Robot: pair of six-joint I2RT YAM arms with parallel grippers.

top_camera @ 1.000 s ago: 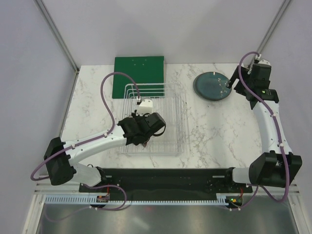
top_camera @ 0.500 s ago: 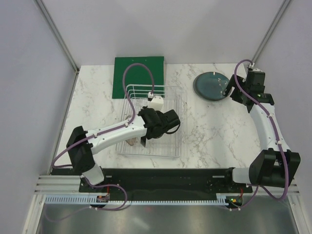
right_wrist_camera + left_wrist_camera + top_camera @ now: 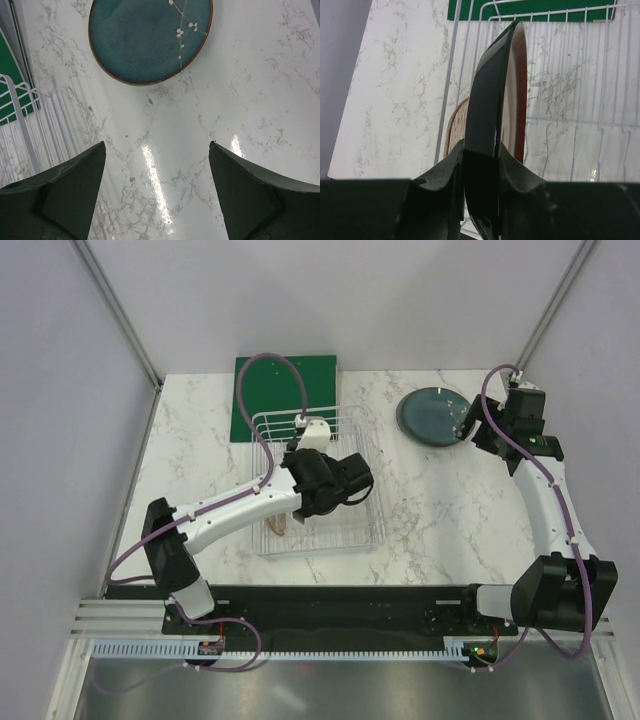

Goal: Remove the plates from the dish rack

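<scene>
L gripper (image 3: 480, 150) is clamped on the rim of the maroon-rimmed plate (image 3: 492, 85). On my wrist feed both fingers (image 3: 445, 170) press against either face, the plate stands on edge and leans a bit right at its top, tan centre w/ maroon band facing right. It sits over the dish rack (image 3: 352, 532), white wires behind it and on both sides; can't tell whether its bottom edge touches the rack floor (the fingers hide that part). Just left of it and lower down, the brownish-pink plate (image 3: 455, 125) shows as a curved sliver among the rack wires. From the top cam the L arm (image 3: 230, 515) reaches across the rack, which sits near the middle of the table (image 3: 440, 510), w/ the green board (image 3: 285, 390) at its far side. R gripper (image 3: 156, 146) is spread wide w/ nothing between its fingers, hanging above bare marble just on the near side of the dark teal plate (image 3: 150, 40), which lies flat on the table, well apart from the rack, to its right
</scene>
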